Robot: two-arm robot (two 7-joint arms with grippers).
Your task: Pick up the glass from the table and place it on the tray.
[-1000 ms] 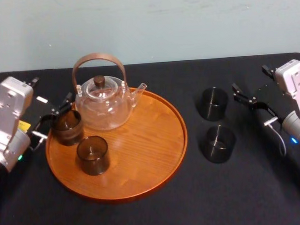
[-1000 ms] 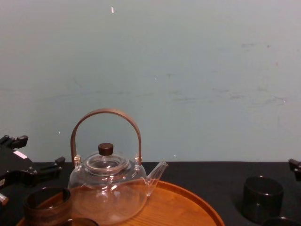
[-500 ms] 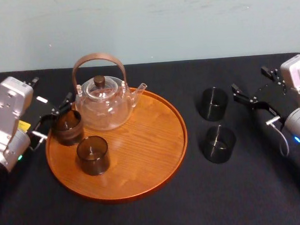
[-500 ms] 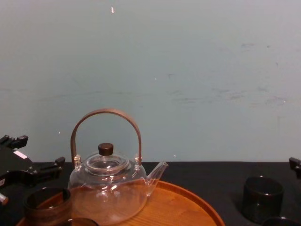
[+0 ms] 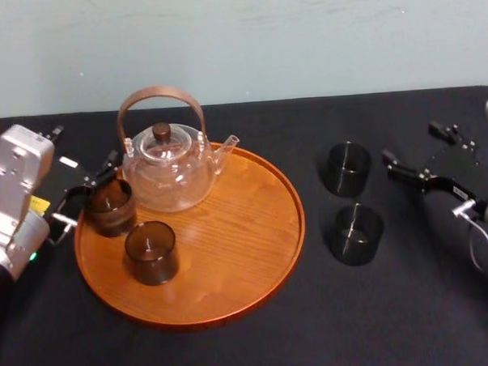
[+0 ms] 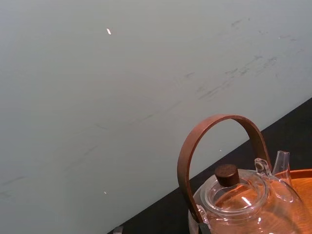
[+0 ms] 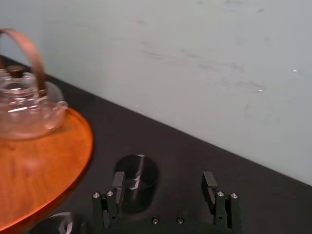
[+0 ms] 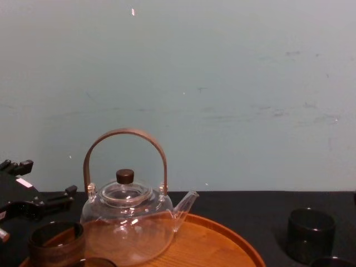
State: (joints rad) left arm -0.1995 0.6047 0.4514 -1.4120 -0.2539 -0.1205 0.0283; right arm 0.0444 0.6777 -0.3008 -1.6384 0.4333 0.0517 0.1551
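A large round orange-brown wooden tray (image 5: 240,268) with a low raised rim lies on the left half of the black-covered table (image 5: 316,342), with a strip of bare cloth between it and the table's front edge. At the tray's back edge sits a clear glass teapot (image 5: 169,172) with a curved brown handle. Two dark smoked cylindrical glasses stand on the tray: the rim glass (image 5: 109,207) at its left edge and the inner glass (image 5: 151,252) just in front of it. The tray's right half is bare wood.

Two more dark smoked glasses stand on the table to the right of the tray, well clear of its rim. The back glass (image 5: 346,169) and the front glass (image 5: 355,234) are close together but apart.

The right gripper (image 5: 409,142) hovers over the table's right side near the back glass, its fingers spread wide and holding nothing. From the right wrist, that glass stands ahead of one finger (image 7: 118,184), not centred in the gap.

The left gripper (image 5: 86,194) sits at the tray's left edge with its fingers apart beside the rim glass; contact cannot be told.
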